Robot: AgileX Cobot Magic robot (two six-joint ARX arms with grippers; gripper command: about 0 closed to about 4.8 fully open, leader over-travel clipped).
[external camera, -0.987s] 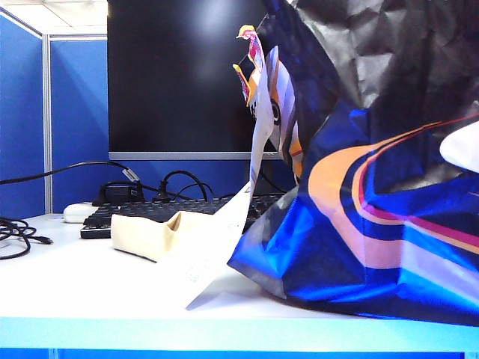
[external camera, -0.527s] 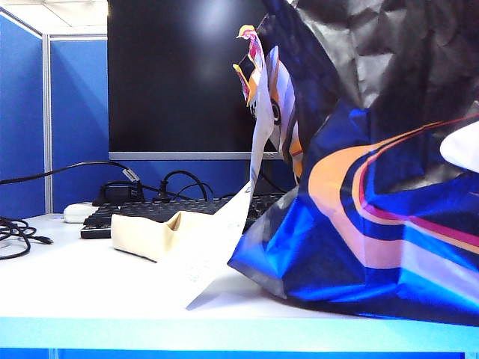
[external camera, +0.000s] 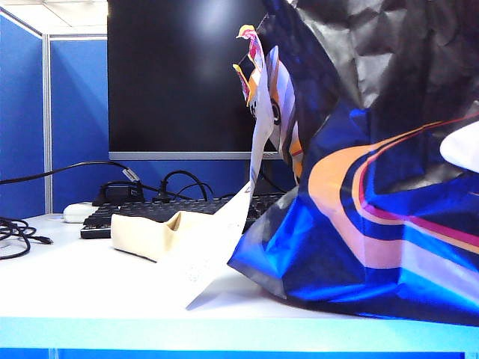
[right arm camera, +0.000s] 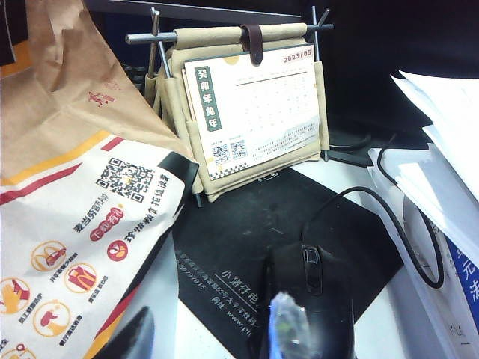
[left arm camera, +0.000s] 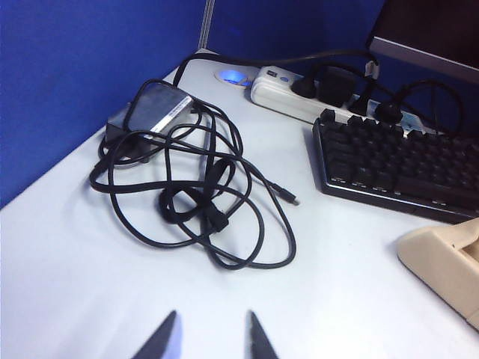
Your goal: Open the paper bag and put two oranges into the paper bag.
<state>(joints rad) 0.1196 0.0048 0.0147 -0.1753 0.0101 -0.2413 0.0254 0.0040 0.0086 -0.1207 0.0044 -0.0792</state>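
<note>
The paper bag [external camera: 374, 187], crinkled and glossy in black and blue with orange and pink stripes, fills the right of the exterior view. Its white panel of food pictures [right arm camera: 82, 254] lies beside my right gripper [right arm camera: 209, 336]. That gripper hovers open over the table and mouse pad, with nothing between its fingers. My left gripper [left arm camera: 212, 338] hangs open above bare white table near a tangle of cable, holding nothing. The oranges are out of view. Neither gripper shows in the exterior view.
A low cream tray [external camera: 146, 232] sits left of the bag, in front of a keyboard [left arm camera: 397, 161] and a monitor [external camera: 179, 75]. A black cable with its adapter [left arm camera: 187, 179] and a power strip [left arm camera: 299, 86] lie at the left. A desk calendar [right arm camera: 251, 112], a mouse [right arm camera: 314, 292] and stacked papers [right arm camera: 441, 149] are at the right.
</note>
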